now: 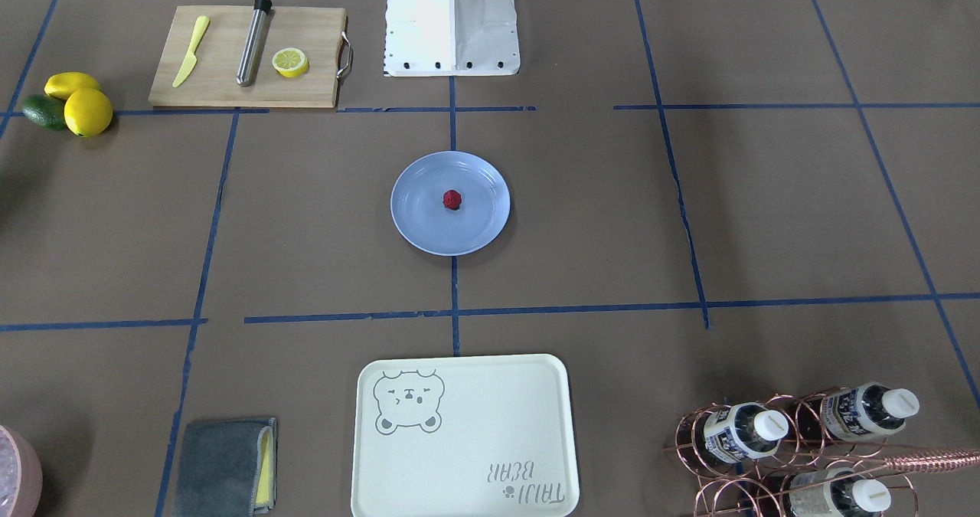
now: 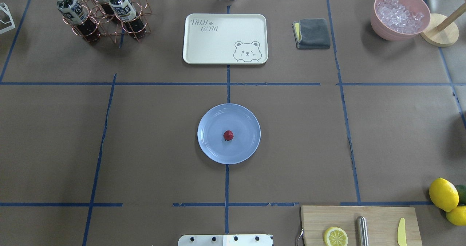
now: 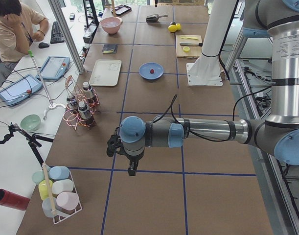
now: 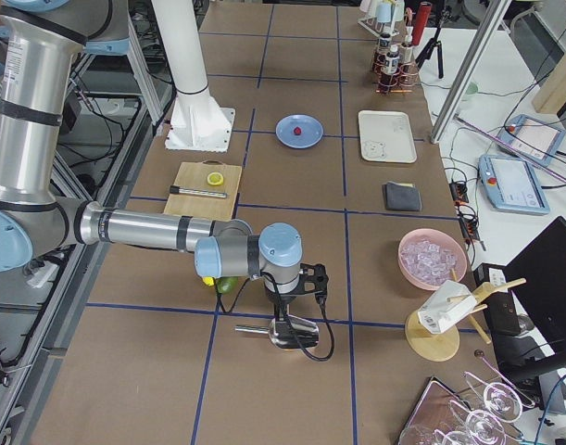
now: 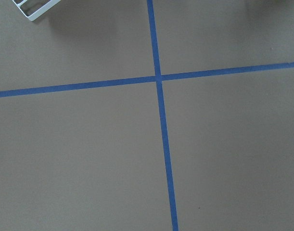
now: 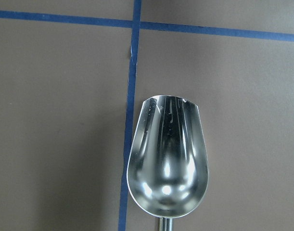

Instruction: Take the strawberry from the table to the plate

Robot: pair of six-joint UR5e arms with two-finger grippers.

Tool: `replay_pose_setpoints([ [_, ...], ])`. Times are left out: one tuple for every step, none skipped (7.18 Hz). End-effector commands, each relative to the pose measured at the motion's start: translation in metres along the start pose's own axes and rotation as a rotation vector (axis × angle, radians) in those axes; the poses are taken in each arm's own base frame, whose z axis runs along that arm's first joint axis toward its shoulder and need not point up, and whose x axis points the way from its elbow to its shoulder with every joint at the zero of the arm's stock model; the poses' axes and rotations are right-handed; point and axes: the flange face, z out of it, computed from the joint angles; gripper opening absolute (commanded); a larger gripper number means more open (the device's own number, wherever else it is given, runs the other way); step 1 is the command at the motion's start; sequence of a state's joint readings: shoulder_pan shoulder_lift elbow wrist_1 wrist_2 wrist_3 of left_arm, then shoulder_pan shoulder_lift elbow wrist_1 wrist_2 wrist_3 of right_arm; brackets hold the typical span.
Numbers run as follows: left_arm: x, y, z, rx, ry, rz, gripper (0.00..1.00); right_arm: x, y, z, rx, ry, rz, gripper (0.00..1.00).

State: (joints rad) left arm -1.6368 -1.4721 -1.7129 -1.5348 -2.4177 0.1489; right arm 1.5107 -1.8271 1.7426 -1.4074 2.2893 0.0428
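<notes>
Lying on the round glossy light-blue plate [image 2: 211,145], the tiny dark-red strawberry [image 2: 228,135] seemed delivered, with nothing left to do; how the jaws of the left gripper [image 3: 133,170] and right gripper [image 4: 317,283] stood could not be told.

The left gripper [image 3: 133,167] and the right gripper [image 4: 314,280] appear only in the side views, too small to tell how their jaws stand. The handle of the metal scoop [image 6: 167,159] is cut off by the bottom edge of the right wrist view. In the overhead view the cutting board [image 2: 378,220] runs off the bottom edge, and the avocado [image 2: 461,194] is mostly cut off by the right edge.
</notes>
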Motion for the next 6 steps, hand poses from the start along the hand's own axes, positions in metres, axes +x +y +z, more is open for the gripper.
replay_pose_setpoints([
  [-0.0023,0.002,0.0023,-0.007,0.001,-0.008,1.0,-0.0016,-0.0033,-0.0001,0.003,0.0,-0.011,1.0],
  [-0.0024,0.0021,0.0024,-0.007,0.001,-0.008,1.0,-0.0057,-0.005,-0.0024,0.009,-0.012,-0.012,1.0],
  [-0.0028,0.0021,0.0037,-0.009,0.003,-0.008,1.0,-0.0075,-0.0083,-0.005,0.015,-0.014,-0.005,1.0],
  [-0.0033,0.0023,0.0043,-0.01,0.003,-0.009,1.0,-0.0111,-0.0091,-0.0079,0.02,-0.025,-0.011,1.0],
  [-0.0028,0.0021,0.0038,-0.009,0.003,-0.008,1.0,-0.0114,-0.0092,-0.0075,0.02,-0.024,-0.018,1.0],
  [-0.002,0.0017,0.0041,-0.008,0.004,-0.003,1.0,-0.0115,-0.01,-0.0079,0.021,-0.021,-0.028,1.0],
])
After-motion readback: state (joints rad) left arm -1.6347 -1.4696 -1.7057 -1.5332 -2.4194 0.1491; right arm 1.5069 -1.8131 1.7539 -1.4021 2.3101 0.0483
